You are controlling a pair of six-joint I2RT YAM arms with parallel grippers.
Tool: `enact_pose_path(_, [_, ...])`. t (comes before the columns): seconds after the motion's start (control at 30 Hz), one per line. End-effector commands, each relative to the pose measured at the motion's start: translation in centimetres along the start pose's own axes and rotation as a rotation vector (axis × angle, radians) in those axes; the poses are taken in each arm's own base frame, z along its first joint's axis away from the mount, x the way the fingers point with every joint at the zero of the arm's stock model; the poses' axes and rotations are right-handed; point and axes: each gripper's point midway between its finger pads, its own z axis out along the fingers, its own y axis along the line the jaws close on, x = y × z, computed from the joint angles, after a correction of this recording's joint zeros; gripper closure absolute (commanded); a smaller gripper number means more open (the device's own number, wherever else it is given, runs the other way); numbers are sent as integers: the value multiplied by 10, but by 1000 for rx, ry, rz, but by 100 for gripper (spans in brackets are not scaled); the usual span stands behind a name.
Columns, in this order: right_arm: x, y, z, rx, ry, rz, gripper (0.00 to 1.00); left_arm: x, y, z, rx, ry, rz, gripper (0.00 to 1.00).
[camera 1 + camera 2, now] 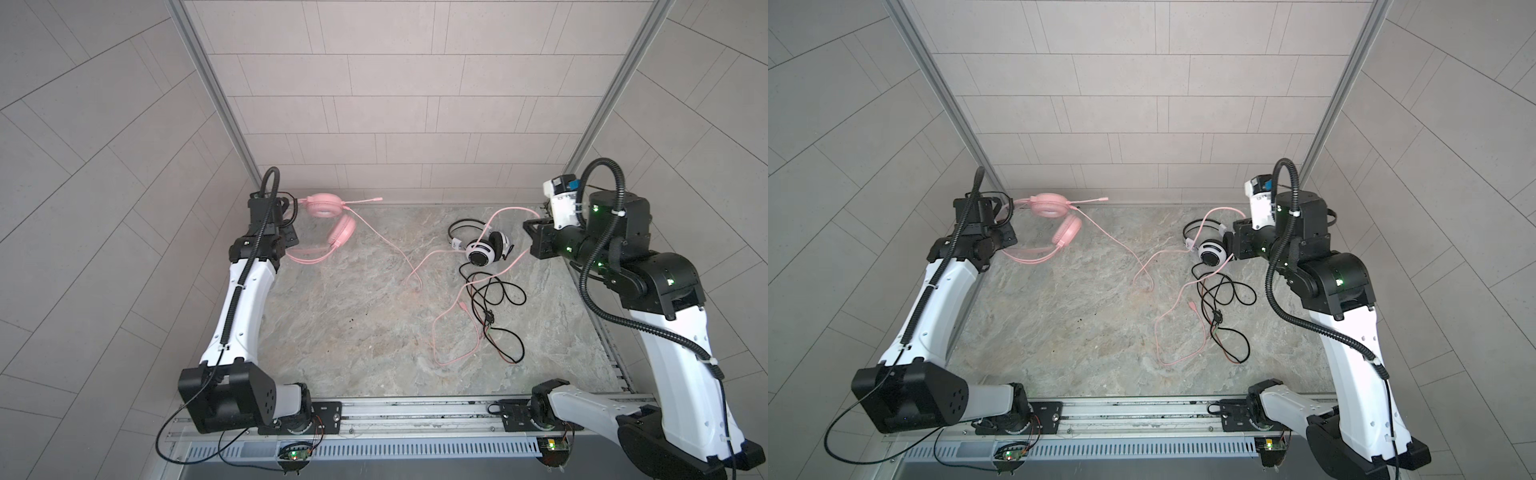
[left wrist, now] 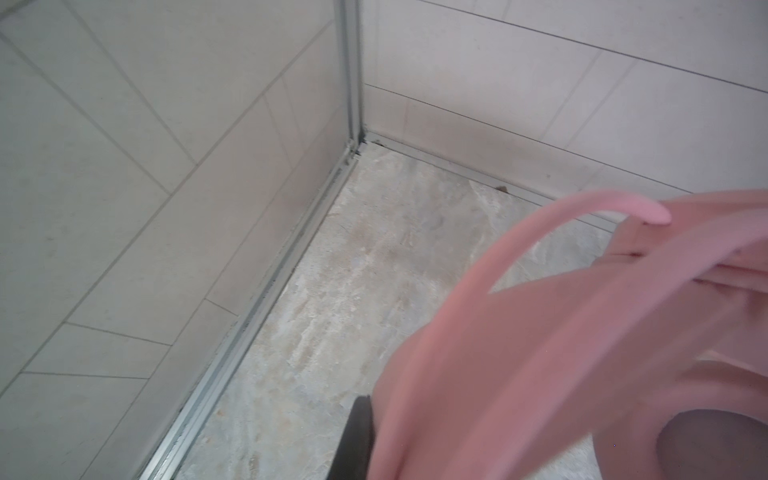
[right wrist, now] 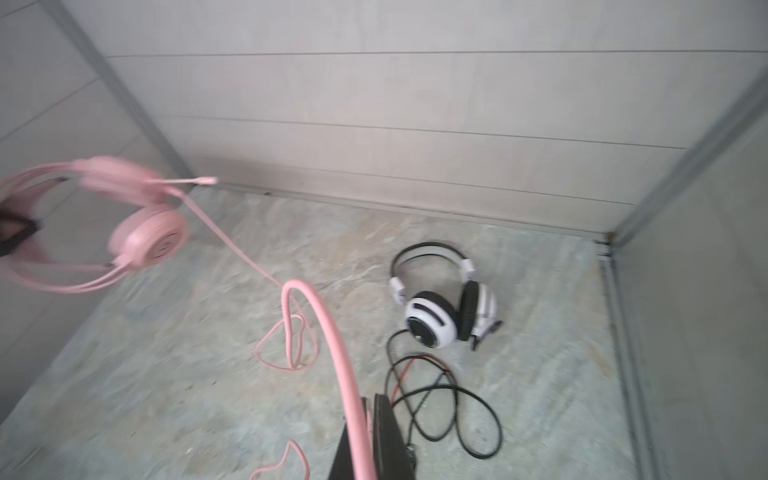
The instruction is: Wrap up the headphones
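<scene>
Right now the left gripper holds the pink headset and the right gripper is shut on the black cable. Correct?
Wrong cable. The right wrist view shows the right gripper shut on the pink cable. The left gripper does hold the pink headset.

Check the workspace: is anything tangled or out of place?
Yes. The pink cable of the pink over-ear headset, pinched in the right gripper, runs past the white-and-black over-ear headset and crosses its loose black cable. The two leads look interlaced there, so winding may drag the second headset.
</scene>
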Motion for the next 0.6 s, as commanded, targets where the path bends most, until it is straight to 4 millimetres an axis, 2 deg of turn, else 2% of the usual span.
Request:
enact_pose_path(0.0, [2, -59, -8, 333, 0, -28, 100, -26, 12, -21, -25, -118, -90, 100])
enact_pose_path(0.07, [22, -70, 15, 403, 139, -77, 100, -28, 19, -24, -46, -130, -114, 100])
enact_pose_path(0.1, [38, -68, 33, 390, 227, -93, 100, -29, 19, -25, -38, -143, -126, 100])
enact_pose_path(0.2, [87, -42, 85, 229, 385, -65, 95, -32, 8, -29, 43, -175, -135, 100])
enact_pose_path(0.27, [115, -29, 108, 158, 447, -31, 92, -33, 5, -30, 63, -182, -139, 100])
enact_pose_path(0.33, [136, -16, 119, 118, 499, -37, 90, -35, 4, -31, 70, -190, -143, 100])
enact_pose_path(0.43, [156, 13, 122, 42, 546, -85, 90, -46, 2, -35, 98, -191, -159, 100])
enact_pose_path(0.57, [191, 44, 121, -78, 621, -60, 89, -81, 6, -43, 180, -217, -283, 100])
